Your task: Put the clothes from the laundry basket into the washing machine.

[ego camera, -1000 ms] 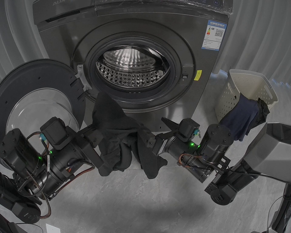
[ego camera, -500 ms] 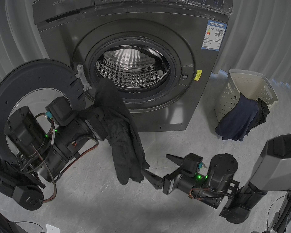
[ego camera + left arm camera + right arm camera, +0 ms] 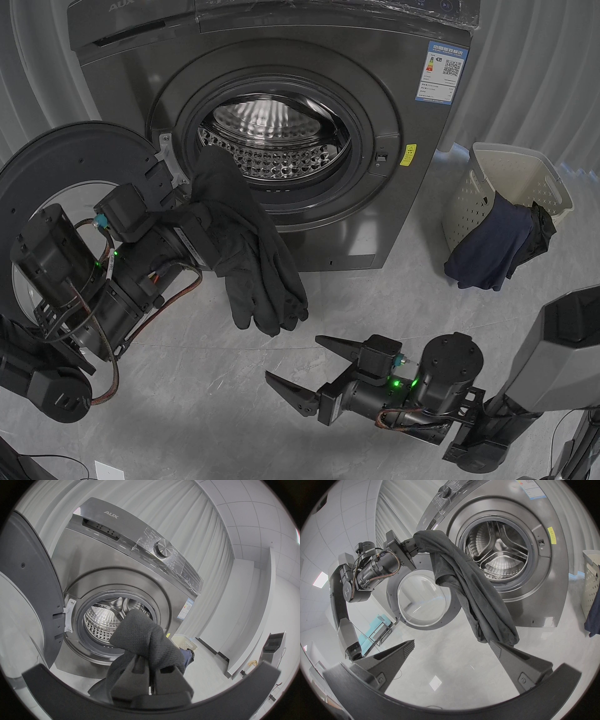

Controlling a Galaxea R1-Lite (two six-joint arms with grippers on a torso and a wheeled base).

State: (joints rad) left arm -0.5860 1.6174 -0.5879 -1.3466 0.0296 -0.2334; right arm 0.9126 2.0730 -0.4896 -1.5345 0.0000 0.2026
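Grey floor (image 3: 206,400) lies under my right claw (image 3: 294,359), the part nearest to me. Its two fingers are wide apart and hold nothing. It hangs low, near the bottom end of the black cloth (image 3: 250,262) but not touching it. I think it waits there open so it can help lift that loose end.

A bit farther on is my left claw (image 3: 197,237). It is pinched tight on the black cloth near its top. The cloth folds over the claw and the rest hangs down in a long bunch. I hold it up high in front of the washing machine (image 3: 281,62) so it can go in the round hole. It looks to me like it is not inside the shiny drum (image 3: 269,144) yet.

The door (image 3: 75,162) is swung open on my left, out of the way.

Farthest off, beside the machine on my right, stands the laundry basket (image 3: 531,165). A blue cloth (image 3: 494,244) and a dark cloth (image 3: 542,228) hang over its front edge, so more clothes need moving.
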